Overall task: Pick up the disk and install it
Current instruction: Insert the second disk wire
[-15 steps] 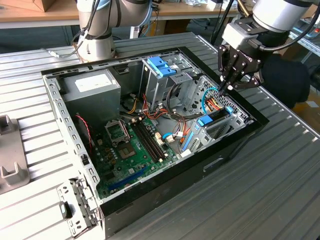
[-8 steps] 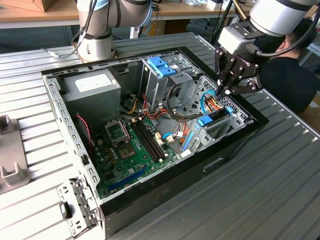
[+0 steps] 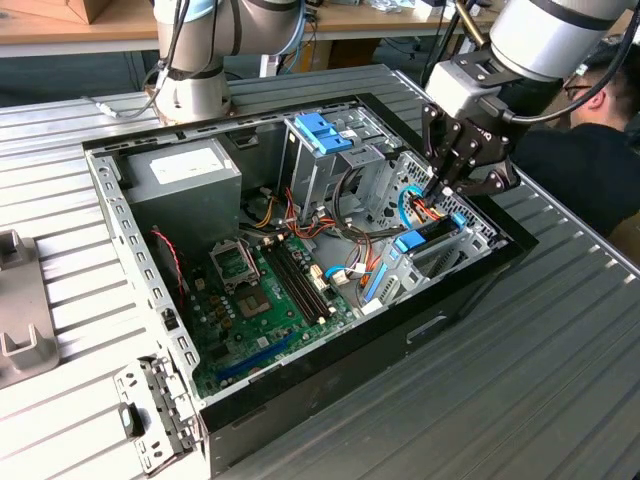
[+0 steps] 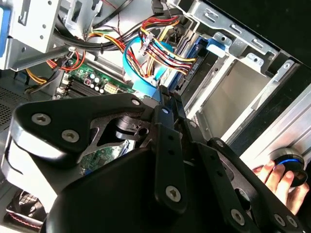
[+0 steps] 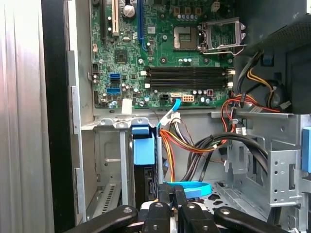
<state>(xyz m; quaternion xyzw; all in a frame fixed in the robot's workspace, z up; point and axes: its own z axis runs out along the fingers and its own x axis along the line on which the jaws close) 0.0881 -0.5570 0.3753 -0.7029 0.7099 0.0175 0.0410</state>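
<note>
Here, the disk (image 3: 428, 237) sits just below the end effector (image 3: 441, 187).

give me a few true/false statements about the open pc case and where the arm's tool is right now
1. The tool is down inside the open computer case, at the bay by the exterior view's right wall. True.
2. The case's side panel is closed. False: it is off, and the motherboard is exposed.
3. The disk, in its light blue carrier, stands on edge in the bay below the tool. True.
4. The CPU socket carries a large cooler. False: the socket is bare.
5. A person's hand rests on a round knob outside the case in the second wrist view. True.
6. The case stands on carpet. False: it lies on a ribbed metal table.
</note>
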